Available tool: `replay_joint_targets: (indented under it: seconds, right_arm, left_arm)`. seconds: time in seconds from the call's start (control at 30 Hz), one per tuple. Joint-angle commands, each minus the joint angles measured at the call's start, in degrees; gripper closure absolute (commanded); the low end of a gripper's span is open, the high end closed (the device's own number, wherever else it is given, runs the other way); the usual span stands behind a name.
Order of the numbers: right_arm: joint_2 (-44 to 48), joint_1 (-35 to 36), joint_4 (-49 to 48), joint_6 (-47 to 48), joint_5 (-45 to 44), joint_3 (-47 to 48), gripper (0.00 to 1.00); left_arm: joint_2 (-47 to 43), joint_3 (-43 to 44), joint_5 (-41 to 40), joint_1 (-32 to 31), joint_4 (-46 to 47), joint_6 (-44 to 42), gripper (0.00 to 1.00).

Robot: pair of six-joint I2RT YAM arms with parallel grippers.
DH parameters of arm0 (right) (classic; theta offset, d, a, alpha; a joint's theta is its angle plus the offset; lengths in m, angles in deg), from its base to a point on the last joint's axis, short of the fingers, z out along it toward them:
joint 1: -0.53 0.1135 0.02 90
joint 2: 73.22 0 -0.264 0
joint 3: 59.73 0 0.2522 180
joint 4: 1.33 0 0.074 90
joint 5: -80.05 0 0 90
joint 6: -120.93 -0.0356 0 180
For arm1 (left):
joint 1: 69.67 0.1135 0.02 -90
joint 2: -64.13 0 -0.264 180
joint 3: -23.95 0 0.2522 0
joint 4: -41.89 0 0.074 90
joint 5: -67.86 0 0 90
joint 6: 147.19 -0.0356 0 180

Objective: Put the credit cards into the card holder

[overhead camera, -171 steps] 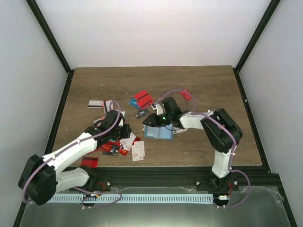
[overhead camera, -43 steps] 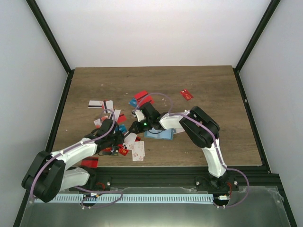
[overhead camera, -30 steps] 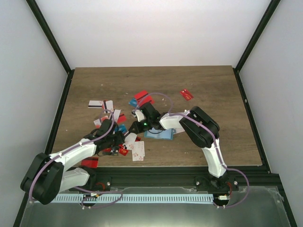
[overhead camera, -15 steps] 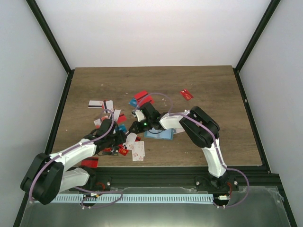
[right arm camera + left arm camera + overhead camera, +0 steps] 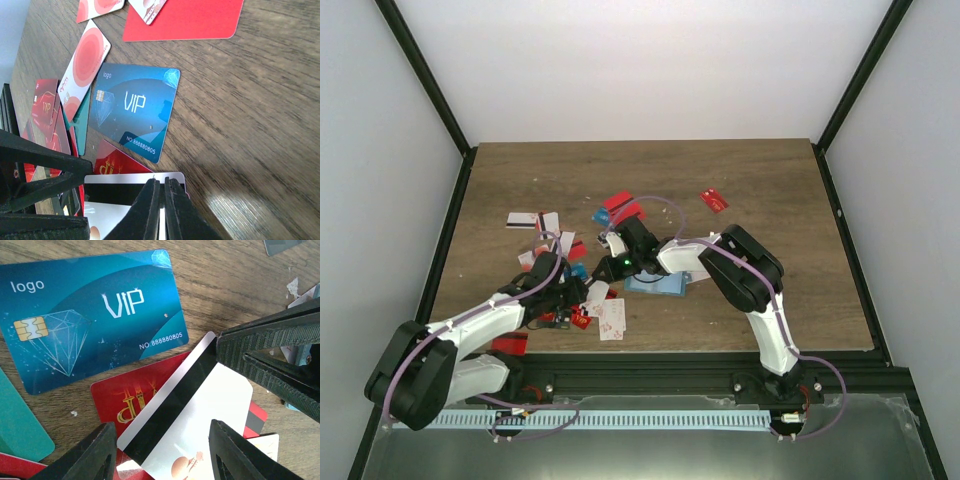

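**Both arms stretched low over the credit cards (image 5: 610, 318) strewn on the desk (image 5: 770, 200).**
The right tool (image 5: 161, 185) pinches the edge of a black-striped card (image 5: 200, 405). The left tool (image 5: 162, 440) stands open astride it, gripping nothing. The card holder (image 5: 656, 285) lies beside the right tool's wrist, above which that arm earlier hovered.
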Motion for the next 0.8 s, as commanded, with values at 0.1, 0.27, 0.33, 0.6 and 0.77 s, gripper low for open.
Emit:
replay_joint_targets:
  seconds: [0.1, 0.27, 0.33, 0.6, 0.77]
  right_arm:
    - [-2.7, -0.2, 2.7, 0.3, -1.1, -1.0, 0.93]
    - [-2.8, -0.2, 2.6, 0.3, -1.0, -1.2, 0.95]
    - [-2.8, -0.2, 2.4, 0.2, -1.0, -1.5, 0.96]
    - [-2.4, -0.2, 1.5, -0.2, -1.2, -3.1, 0.96]
    - [-2.1, -0.2, -0.5, -1.1, -1.1, -5.3, 0.99]
  left_arm:
    - [0.7, -1.5, 1.4, 0.1, 3.2, 0.6, 0.47]
    - [1.8, -2.7, 2.2, 0.1, 5.8, 1.4, 0.47]
    - [1.7, -3.5, 2.4, 0.1, 7.4, 2.0, 0.48]
    - [-1.1, -6.8, 5.4, 0.3, 13.9, 5.0, 0.55]
    - [-2.4, -8.6, 7.3, 0.7, 17.2, 6.4, 0.61]
